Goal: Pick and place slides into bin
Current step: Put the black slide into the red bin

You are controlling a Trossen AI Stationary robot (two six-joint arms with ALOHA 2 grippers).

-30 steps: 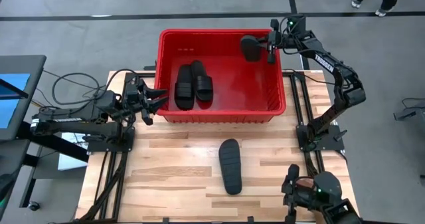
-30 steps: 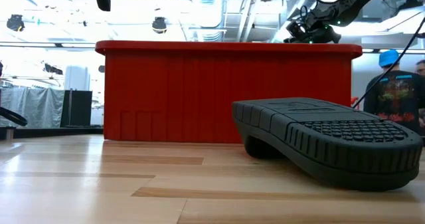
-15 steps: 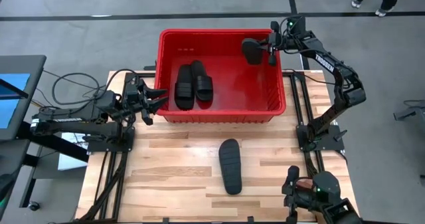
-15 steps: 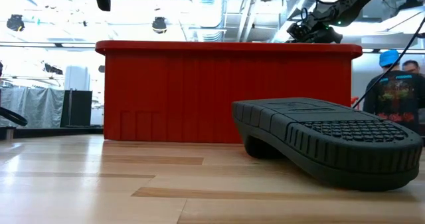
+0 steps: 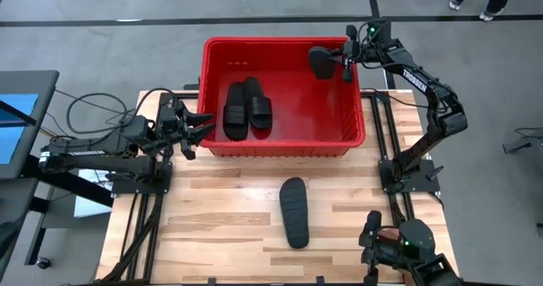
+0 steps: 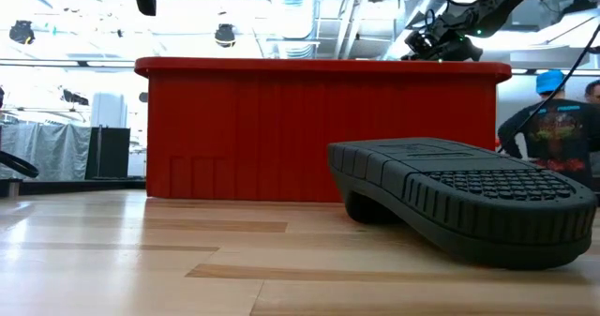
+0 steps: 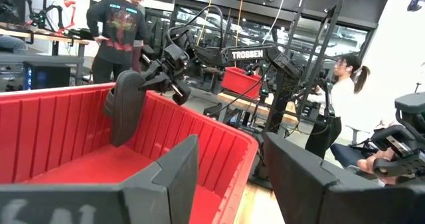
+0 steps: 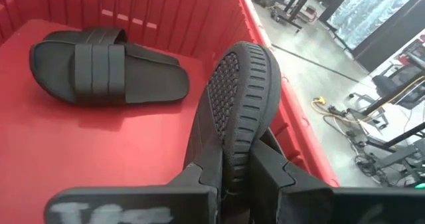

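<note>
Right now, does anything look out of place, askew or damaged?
Nothing looks damaged or spilled. One slide lies sole-up on the table, outside the bin. Two slides lie side by side inside it. The right gripper holds a fourth slide over the bin's far right corner. The left gripper waits, open, by the bin's left wall.

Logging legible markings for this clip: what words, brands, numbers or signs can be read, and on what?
"TROSSEN": white letters on the right arm, seen from the left wrist view.
"TROSSEN" again along that arm's link in the high view, tiny and barely readable.
Partial white letters on the arm at the low view's top right: cut off, unreadable.
Print on a person's dark shirt: blurred, unreadable.
The slides and bin show no text.
</note>
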